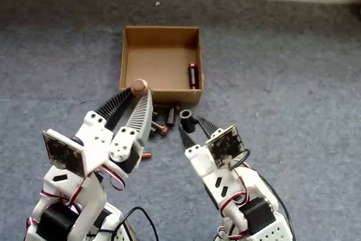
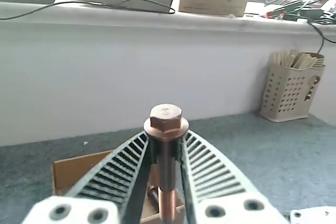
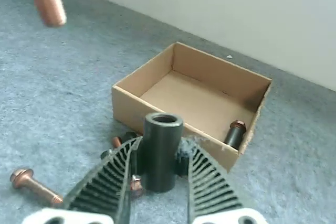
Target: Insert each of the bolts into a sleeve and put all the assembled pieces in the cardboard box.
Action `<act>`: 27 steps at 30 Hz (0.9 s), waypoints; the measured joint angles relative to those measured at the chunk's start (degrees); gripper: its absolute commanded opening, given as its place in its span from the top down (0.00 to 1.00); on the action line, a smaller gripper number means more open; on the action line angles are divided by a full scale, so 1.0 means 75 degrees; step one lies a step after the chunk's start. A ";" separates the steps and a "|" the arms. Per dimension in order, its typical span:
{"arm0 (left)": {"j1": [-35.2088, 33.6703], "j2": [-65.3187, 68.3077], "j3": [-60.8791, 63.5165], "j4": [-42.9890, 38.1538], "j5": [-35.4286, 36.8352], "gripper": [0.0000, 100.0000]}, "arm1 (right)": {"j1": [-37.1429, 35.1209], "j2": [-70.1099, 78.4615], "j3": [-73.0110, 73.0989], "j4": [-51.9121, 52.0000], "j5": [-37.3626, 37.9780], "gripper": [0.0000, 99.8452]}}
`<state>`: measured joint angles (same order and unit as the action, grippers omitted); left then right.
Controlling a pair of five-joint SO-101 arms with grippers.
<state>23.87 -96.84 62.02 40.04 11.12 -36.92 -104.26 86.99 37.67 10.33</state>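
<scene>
Nearest, the right tool (image 1: 190,123) clamps an upright sleeve (image 3: 163,153) and the left tool (image 1: 137,95) pinches a bolt (image 2: 166,121) head-up, both near the worktop's middle; misaligned, its shank could catch the sleeve's rim and slip free. Beyond, the cardboard box (image 1: 125,55) holds one assembled piece (image 1: 192,75)

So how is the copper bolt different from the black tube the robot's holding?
The copper-coloured metal bolt is slim and solid with a six-sided head. The black cylindrical sleeve is fatter and hollow, open on top. The left tool grips the bolt, and the right tool grips the sleeve. Both are held roughly upright, clamped above the carpet.
</scene>
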 measured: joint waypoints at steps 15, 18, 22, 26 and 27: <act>0.0809 -0.0023 0.0563 -0.0656 0.0035 0.99 | -0.0645 0.0000 0.0000 0.0023 0.0492 1.00; 0.0832 -0.0023 0.0914 -0.0926 0.0035 0.99 | -0.0645 0.0000 0.0000 0.0023 0.0504 1.00; 0.1078 -0.0023 0.1125 -0.1125 0.0035 0.99 | -0.0645 0.0000 0.0000 0.0023 0.0504 1.00; 0.1301 -0.0023 0.1266 -0.1172 0.0035 0.99 | -0.0434 0.0000 0.0000 0.0023 0.0504 1.00; 0.1325 -0.0023 0.1348 -0.1184 0.0035 0.99 | -0.0410 0.0000 0.0000 0.0023 0.0504 1.00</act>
<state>33.80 -97.01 72.13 31.16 11.38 -40.00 -104.26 86.99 37.85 14.11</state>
